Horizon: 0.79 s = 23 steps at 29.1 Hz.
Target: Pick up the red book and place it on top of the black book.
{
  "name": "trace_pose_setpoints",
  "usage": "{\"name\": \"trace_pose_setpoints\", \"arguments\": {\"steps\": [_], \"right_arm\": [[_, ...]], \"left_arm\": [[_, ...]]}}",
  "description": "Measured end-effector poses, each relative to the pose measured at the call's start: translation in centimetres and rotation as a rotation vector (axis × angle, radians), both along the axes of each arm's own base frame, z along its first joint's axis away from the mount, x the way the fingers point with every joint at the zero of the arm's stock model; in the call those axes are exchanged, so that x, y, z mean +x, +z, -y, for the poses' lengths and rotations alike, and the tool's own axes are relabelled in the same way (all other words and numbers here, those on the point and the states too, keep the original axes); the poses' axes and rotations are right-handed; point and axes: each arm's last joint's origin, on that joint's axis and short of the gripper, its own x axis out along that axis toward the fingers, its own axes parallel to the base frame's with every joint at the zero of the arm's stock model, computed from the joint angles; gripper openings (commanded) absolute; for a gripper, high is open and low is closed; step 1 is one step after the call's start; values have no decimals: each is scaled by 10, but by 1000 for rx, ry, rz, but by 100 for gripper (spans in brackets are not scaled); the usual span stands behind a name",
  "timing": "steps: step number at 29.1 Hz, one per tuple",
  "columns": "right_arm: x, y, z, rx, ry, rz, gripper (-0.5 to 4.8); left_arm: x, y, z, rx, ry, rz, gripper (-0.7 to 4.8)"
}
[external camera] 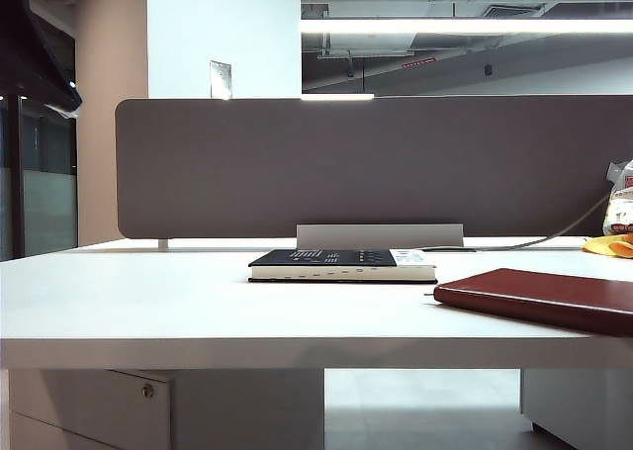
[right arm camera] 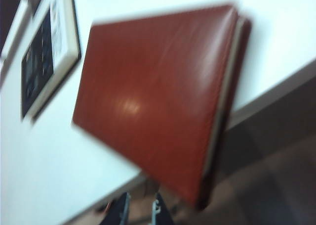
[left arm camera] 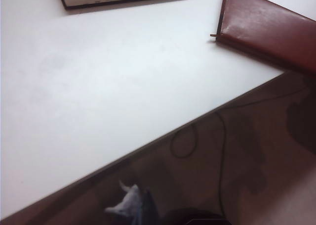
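The red book [external camera: 539, 299] is lying flat on the white tabletop [external camera: 148, 302], its near corner hanging over the front edge (clearest in the right wrist view). The black book [external camera: 341, 265] is lying flat farther back, near the grey partition [external camera: 366, 163], well apart from the red one. The right gripper [right arm camera: 139, 210] is hovering just off that overhanging corner, fingers [right arm camera: 120, 212] slightly parted and gripping nothing. The left gripper is showing at the top left of the exterior view, its fingers shut on nothing.
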Motion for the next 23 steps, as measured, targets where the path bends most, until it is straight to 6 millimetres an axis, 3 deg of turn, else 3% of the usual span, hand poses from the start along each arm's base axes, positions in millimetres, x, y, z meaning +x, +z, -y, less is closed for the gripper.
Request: {"name": "trace_pose_setpoints", "arguments": {"steps": [11,17,23], "right_arm": [[1,1,-16,-2,116,7,65],[0,-1,-16,-4,107,-15,161],[-2,-5,-15,-37,87,-53,160]], "left_arm": [[0,0,0,11,-9,8,-6],[0,0,0,11,-10,7,-6],[0,0,0,12,-10,6,-6]]}}
